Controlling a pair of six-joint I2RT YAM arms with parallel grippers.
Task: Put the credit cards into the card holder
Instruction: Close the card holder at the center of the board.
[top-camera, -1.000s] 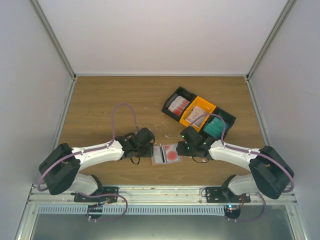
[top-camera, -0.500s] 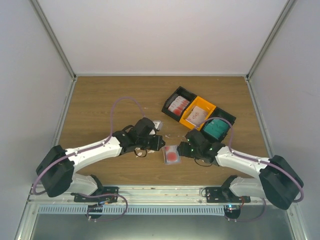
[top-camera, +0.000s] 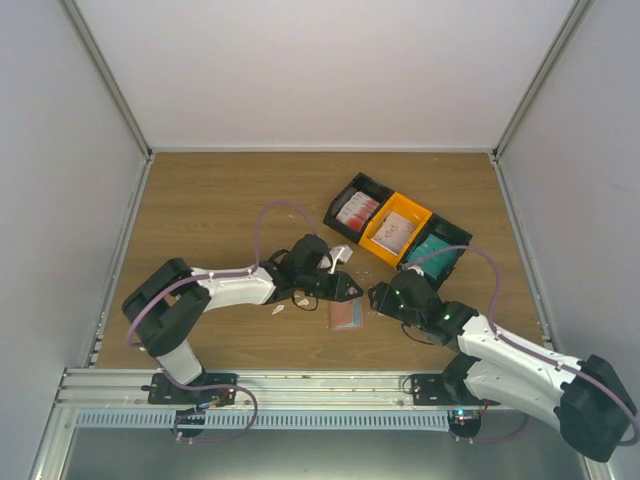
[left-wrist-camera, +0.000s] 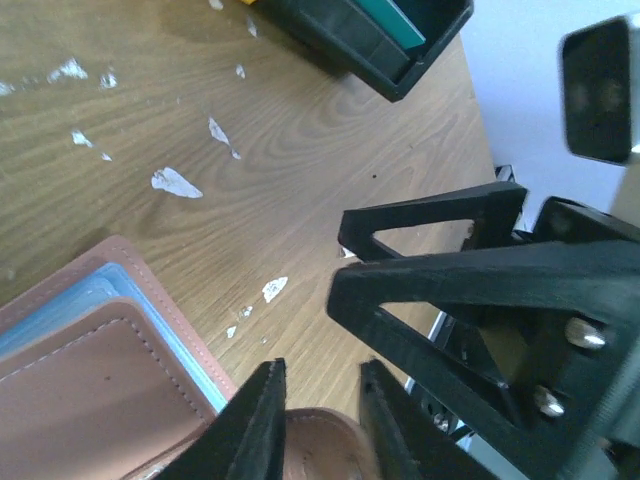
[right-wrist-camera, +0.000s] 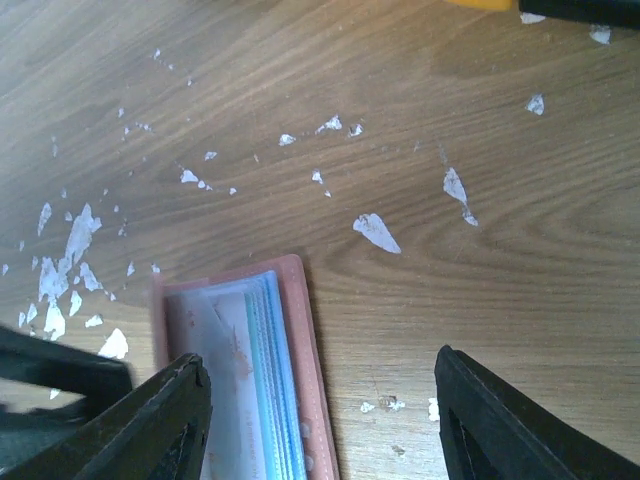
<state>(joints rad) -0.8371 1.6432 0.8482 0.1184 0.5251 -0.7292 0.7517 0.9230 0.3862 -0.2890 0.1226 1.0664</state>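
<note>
Card holder (top-camera: 346, 314) partly folded shut on the bench (top-camera: 200, 210), near the front middle, between the two arms, pale blue pockets up, with a whitish-pink card (right-wrist-camera: 224, 365) already tucked inside. Long edges, seen from the right wrist, running along that arm's reach, not across it. Left tool (left-wrist-camera: 320, 385) nearly pressed together, opening above the holder's brown flap. Right tool (right-wrist-camera: 318, 358) spread wide and empty, hovering just over the holder's right edge. Other credit cards (top-camera: 356, 211) sorted in the bins (top-camera: 336, 205), beyond and to the right of the holder, plainly nearer the right arm. Probably best fetched by the right tool, with the left tool holding the pockets open for the drop.
</note>
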